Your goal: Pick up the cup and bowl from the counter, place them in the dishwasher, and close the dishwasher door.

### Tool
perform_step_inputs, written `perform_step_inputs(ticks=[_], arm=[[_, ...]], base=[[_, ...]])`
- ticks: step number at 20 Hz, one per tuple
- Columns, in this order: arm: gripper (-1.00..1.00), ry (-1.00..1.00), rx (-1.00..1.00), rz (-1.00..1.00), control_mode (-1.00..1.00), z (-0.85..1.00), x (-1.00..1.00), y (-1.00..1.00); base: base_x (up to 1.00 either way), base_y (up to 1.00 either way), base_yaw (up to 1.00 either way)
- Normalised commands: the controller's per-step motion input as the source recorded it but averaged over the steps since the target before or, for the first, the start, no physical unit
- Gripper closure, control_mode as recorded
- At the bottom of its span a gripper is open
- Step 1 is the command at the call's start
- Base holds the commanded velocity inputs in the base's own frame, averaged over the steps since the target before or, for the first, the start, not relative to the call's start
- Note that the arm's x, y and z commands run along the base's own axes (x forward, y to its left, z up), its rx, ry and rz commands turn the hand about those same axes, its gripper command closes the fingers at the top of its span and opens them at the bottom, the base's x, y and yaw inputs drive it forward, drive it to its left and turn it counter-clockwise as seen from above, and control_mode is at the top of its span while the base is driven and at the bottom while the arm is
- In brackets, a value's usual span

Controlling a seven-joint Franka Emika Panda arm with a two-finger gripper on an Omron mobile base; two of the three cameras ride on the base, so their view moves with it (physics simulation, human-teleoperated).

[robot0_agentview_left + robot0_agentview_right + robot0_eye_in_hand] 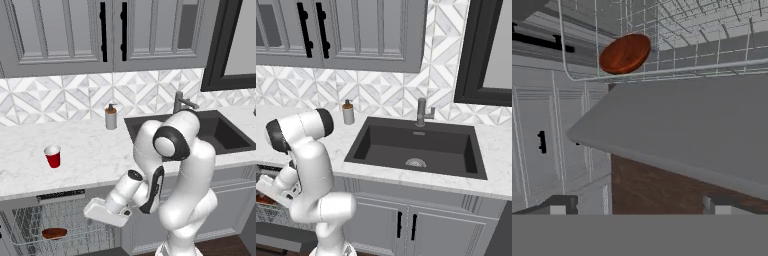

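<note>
Bowl (54,233) lying in the dishwasher's wire rack (30,220); cup (52,156) upright on the counter (90,150).
Gripper (637,206) spread wide and empty, held low over the lowered dishwasher door (687,130), apart from bowl; soap dispenser (110,117) near sink (416,147).

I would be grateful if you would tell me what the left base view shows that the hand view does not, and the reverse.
Left base view alone: the cup upright on the counter, a soap dispenser by the backsplash, the sink with its faucet, and the arm reaching down left.

Hand view alone: the lowered dishwasher door seen flat from above, wood floor beyond its edge, and the open tool with nothing between its tips.

Both: the bowl lying in the dishwasher's wire rack.
</note>
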Motion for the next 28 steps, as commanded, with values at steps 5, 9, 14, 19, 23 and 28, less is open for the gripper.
perform_step_inputs(ticks=[5,9,14,19,23,28], arm=[[-1.0,0.25,-0.1,0.0,-1.0,1.0,0.3,0.08],[-1.0,0.06,0.0,0.0,-1.0,1.0,0.03,0.0],[-1.0,0.18,-0.01,-0.11,-1.0,1.0,0.0,-0.07],[-1.0,0.31,-0.02,-0.19,-1.0,1.0,0.35,-0.16],[-1.0,0.24,-0.03,-0.06,-1.0,1.0,0.34,-0.02],[-1.0,-0.05,-0.35,0.1,-1.0,1.0,-0.02,0.01]], base=[[0.0,0.0,0.0],[0.0,0.0,0.0],[0.0,0.0,0.0],[0.0,0.0,0.0],[0.0,0.0,0.0],[0.0,0.0,0.0]])
